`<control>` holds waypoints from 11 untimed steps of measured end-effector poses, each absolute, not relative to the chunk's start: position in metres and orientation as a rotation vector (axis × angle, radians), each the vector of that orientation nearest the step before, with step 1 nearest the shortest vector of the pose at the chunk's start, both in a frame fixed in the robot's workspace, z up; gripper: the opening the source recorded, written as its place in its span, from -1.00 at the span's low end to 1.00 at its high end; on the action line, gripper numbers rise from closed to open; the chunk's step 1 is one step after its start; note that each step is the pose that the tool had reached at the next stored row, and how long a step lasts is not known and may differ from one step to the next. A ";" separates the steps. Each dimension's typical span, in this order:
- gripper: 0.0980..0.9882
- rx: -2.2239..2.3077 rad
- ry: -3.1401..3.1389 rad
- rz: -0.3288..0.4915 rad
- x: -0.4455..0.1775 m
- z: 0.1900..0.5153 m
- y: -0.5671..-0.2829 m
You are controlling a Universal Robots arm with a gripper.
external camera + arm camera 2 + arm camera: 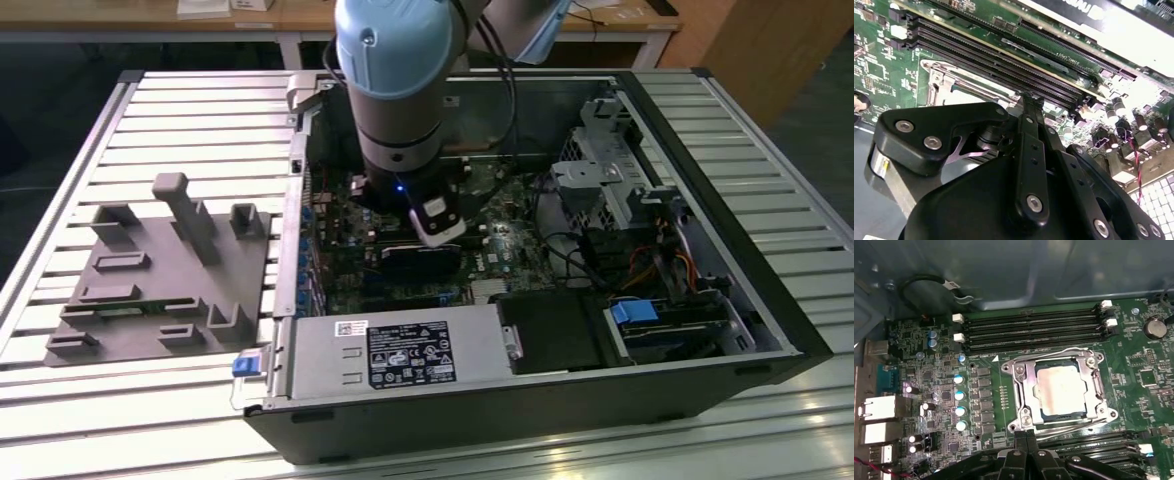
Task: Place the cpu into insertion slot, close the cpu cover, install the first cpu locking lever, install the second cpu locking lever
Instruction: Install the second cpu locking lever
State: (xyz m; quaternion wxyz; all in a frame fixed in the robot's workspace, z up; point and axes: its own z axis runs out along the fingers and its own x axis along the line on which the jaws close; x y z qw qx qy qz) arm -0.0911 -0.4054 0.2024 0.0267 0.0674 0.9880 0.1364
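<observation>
In the first wrist view the cpu (1061,389) sits seated in the insertion slot (1094,412), its pale metal top showing through the square cut-out of the cpu cover (1024,385), which lies flat over it. The gripper (1026,437) has its two fingertips pressed together with nothing between them, at about 7 o'clock from the chip, just beside the cover's near edge. The memory slots (1029,330) run at 12 o'clock from the socket. In the exterior view the gripper (441,235) hangs inside the open computer case (747,290).
</observation>
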 end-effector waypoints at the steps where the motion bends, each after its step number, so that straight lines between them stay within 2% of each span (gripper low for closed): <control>1: -0.98 0.208 3.052 0.423 -0.091 0.202 -0.405; 11: -0.98 0.209 3.048 0.460 -0.095 0.197 -0.405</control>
